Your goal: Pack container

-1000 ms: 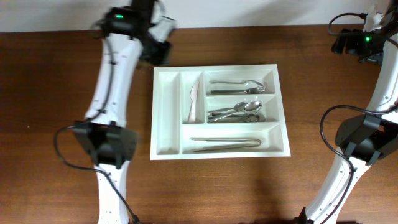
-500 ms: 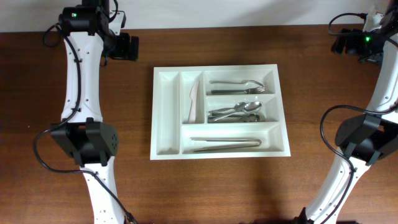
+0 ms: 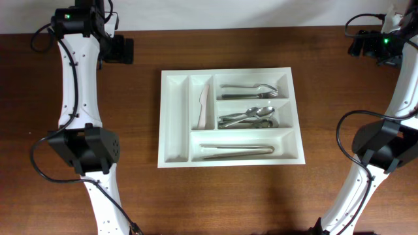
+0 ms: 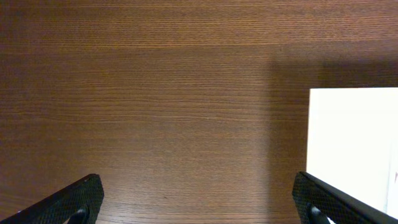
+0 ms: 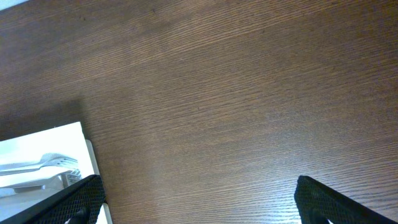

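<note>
We see the large white rectangular plastic cutlery tray [image 3: 225, 70] sitting flat mid-table on the dark brown wooden table [image 3: 261, 202], well apart from both arms. The far-left long narrow slot shows only its white floor. The next narrow slot holds a white plastic knife [image 3: 204, 104] lying lengthwise. Of the three wider slots, the top one holds silver metal forks [image 3: 251, 90], the middle one a tangled pile of silver metal spoons [image 3: 248, 118], and the bottom one long silver metal pieces [image 3: 236, 151]; tongs or knives, we cannot tell. The left gripper [image 4: 196, 177] is over bare wood near the table's far left corner. Its fingers [image 4: 68, 205] are spread wide with nothing between them, and the tray edge is at the right of its wrist view. The right gripper [image 5: 199, 179] is at the far right corner, likewise spread wide and holding nothing. A tray corner with fork tines shows at the lower left of its wrist view.
</note>
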`<state>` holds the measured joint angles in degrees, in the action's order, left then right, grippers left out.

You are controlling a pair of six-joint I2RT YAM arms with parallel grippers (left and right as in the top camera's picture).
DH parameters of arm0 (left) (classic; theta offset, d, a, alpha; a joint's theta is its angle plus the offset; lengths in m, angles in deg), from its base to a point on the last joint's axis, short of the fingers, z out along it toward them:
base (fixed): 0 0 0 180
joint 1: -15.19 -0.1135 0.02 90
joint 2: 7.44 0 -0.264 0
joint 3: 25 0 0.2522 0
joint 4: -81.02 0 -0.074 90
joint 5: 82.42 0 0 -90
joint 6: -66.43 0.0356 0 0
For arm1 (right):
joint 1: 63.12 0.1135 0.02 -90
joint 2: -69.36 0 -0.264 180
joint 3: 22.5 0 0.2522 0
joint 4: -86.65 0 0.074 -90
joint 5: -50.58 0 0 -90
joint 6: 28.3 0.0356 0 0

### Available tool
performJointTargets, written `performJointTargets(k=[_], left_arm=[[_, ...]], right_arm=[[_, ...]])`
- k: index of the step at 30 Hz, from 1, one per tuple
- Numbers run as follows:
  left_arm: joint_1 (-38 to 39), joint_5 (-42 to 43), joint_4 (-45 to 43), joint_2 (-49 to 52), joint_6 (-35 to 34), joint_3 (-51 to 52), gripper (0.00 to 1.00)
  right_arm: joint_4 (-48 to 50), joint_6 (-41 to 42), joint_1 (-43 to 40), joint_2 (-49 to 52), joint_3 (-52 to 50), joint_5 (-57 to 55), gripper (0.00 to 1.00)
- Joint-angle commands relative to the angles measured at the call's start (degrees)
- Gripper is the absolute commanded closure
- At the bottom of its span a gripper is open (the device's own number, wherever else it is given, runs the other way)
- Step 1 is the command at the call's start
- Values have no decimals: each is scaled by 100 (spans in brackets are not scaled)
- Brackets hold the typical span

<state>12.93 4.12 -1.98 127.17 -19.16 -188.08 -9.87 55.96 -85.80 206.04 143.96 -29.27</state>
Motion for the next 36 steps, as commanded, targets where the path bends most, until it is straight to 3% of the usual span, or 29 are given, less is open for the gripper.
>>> performJointTargets(k=[1, 14, 22, 29, 36], left_arm=[[-15, -68, -31, -15, -72, -105, 1], [-15, -68, -28, -15, -70, -105, 1], [-15, -68, -28, -15, -70, -105, 1], [-15, -68, -31, -15, -70, -105, 1], [-15, -68, -28, -15, -70, -105, 1]], right_arm=[[2, 68, 15, -131, 105, 13, 1], [0, 68, 11, -557, 107, 11, 1], [2, 68, 236, -2468, 105, 11, 1], [0, 68, 979, -4063, -17, 13, 1], [26, 26, 1856, -5574, -1233, -7, 1]])
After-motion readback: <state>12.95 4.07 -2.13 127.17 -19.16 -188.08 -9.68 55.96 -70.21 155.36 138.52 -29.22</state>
